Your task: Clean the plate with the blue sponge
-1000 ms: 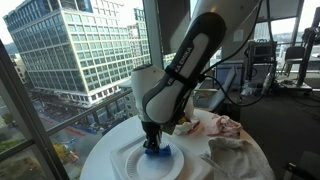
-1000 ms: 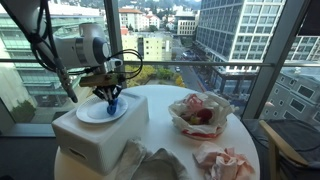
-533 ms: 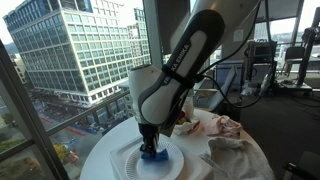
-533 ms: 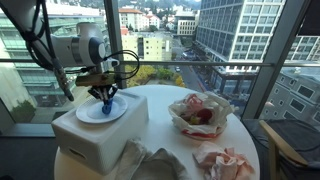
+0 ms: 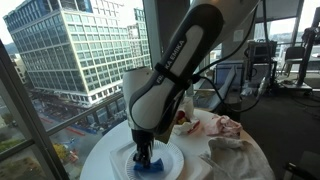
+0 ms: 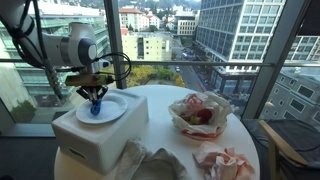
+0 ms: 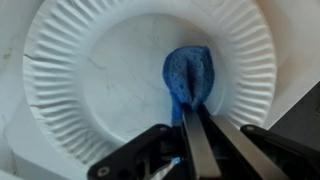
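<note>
A white ribbed paper plate [image 7: 90, 70] lies on a white box; it also shows in both exterior views [image 5: 172, 160] [image 6: 116, 105]. My gripper [image 7: 190, 112] is shut on the blue sponge [image 7: 188, 75] and presses it down on the plate's flat centre. In the exterior views the gripper [image 5: 146, 160] [image 6: 95, 104] stands upright over the plate, with the sponge [image 5: 150, 167] [image 6: 96, 111] under the fingertips near the plate's centre.
The white box [image 6: 95, 135] stands on a round white table [image 6: 240, 150]. A bowl of pink-red stuff [image 6: 197, 112] and crumpled cloths [image 6: 150, 165] [image 5: 235, 150] lie nearby. Windows close in behind the table.
My gripper has slid the sponge across the plate, to the left in the second exterior view, staying shut on it and pressed down.
</note>
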